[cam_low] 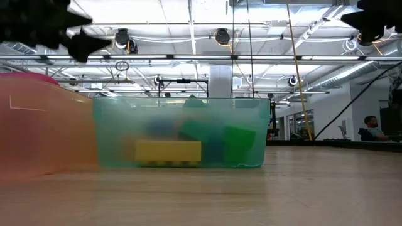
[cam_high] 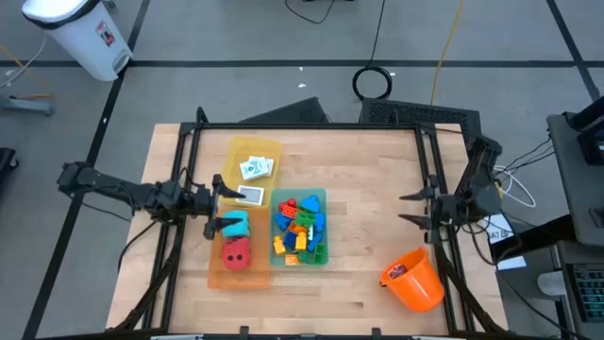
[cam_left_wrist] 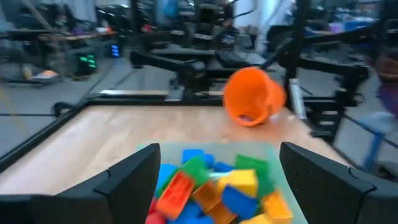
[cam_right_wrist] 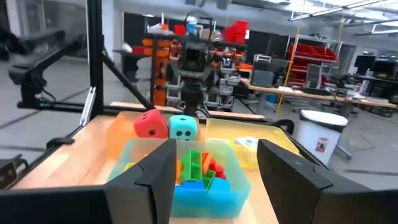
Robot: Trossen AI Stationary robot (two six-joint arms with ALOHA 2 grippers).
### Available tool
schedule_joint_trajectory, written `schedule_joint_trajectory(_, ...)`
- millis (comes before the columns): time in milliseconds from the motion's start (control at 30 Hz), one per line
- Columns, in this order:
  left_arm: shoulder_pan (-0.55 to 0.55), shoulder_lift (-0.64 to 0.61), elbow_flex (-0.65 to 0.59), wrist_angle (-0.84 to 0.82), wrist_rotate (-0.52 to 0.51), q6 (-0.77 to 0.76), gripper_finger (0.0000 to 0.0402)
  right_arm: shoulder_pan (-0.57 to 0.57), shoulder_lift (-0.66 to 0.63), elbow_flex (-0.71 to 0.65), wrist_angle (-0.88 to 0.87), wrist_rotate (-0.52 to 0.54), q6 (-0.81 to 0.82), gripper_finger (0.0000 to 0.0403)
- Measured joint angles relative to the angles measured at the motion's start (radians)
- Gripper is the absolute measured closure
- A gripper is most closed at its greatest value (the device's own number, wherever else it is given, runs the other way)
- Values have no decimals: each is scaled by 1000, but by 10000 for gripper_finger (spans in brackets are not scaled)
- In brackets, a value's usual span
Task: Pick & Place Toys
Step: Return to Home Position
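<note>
Your bricks (cam_high: pixel 300 227) lie heaped in the teal tray (cam_high: pixel 321 193) at the middle of the worktop (cam_high: pixel 368 161). The teal die (cam_high: pixel 237 224) and red die (cam_high: pixel 236 252) share the orange tray (cam_high: pixel 241 280) beside it, and the cards (cam_high: pixel 255 168) are in the yellow tray (cam_high: pixel 236 151). The left gripper (cam_high: pixel 228 208) hovers above those trays, spread wide and empty; the right gripper (cam_high: pixel 409 210), likewise spread and empty, waits at the worktop's right edge. Sorting looks done, so draw the left arm home, clearing the tray walls.

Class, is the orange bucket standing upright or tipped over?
Tipped over. The orange bucket lies on its side on the table, with its open mouth facing sideways, not up.
</note>
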Motion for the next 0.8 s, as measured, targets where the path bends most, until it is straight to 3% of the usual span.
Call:
schedule_joint_trajectory(133, 53, -131, -140, 45, -3, -6, 69, -40, -110, -24, -14, -32, -6, 214)
schedule_joint_trajectory(233, 99, -227, -178, 36, -8, -2, 66, -89, -103, -27, -15, -38, -46, 215)
schedule_joint_trajectory(533, 213, -296, -183, -104, -19, -31, 70, -352, -83, -103, 6, -510, 63, 211)
schedule_joint_trajectory(700, 240, -295, -183, -108, -10, -34, 71, -529, -84, -188, 86, -616, 81, 215)
schedule_joint_trajectory(800, 243, -295, -183, -109, -12, -34, 71, -642, -84, -238, 128, -769, 121, 213)
